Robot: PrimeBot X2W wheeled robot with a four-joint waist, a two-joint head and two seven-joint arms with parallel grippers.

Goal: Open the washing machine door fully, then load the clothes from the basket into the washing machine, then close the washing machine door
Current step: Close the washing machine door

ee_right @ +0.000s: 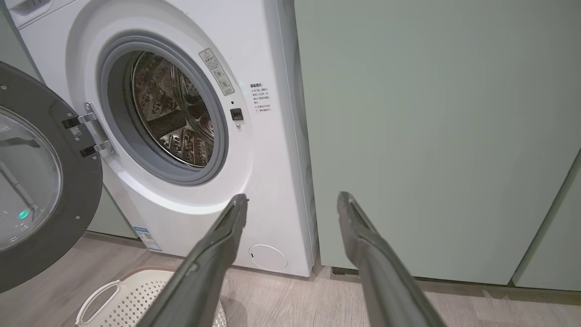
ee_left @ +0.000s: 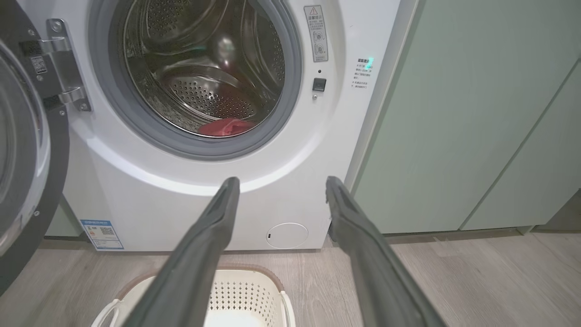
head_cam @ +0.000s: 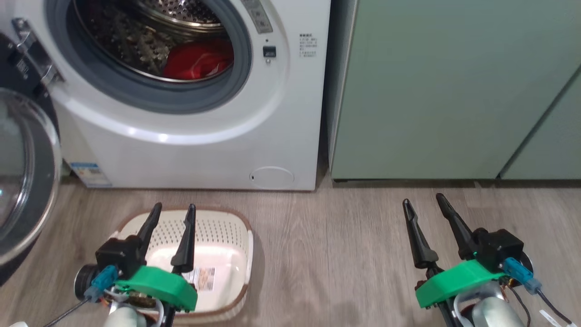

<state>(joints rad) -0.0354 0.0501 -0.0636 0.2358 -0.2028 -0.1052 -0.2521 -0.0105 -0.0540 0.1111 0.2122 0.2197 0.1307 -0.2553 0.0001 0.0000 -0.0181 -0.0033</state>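
Note:
The white washing machine [head_cam: 190,136] stands ahead with its door [head_cam: 22,168] swung wide open to the left, glass bowl facing out. Red clothes [head_cam: 199,59] lie inside the steel drum, low and to the right; the left wrist view shows the clothes [ee_left: 226,127] at the drum's bottom. The cream basket [head_cam: 227,231] sits on the floor before the machine, with only a sticker inside it. My left gripper [head_cam: 174,210] hovers open over the basket, holding nothing. My right gripper [head_cam: 422,200] stands open over bare floor to the right.
Pale green cabinets [head_cam: 454,91] stand right of the washer. A small round white flap [head_cam: 271,177] sits low on the washer's front. Wood-look floor [head_cam: 327,245] stretches between basket and right gripper. The open door [ee_right: 41,190] reaches out over the floor at the left.

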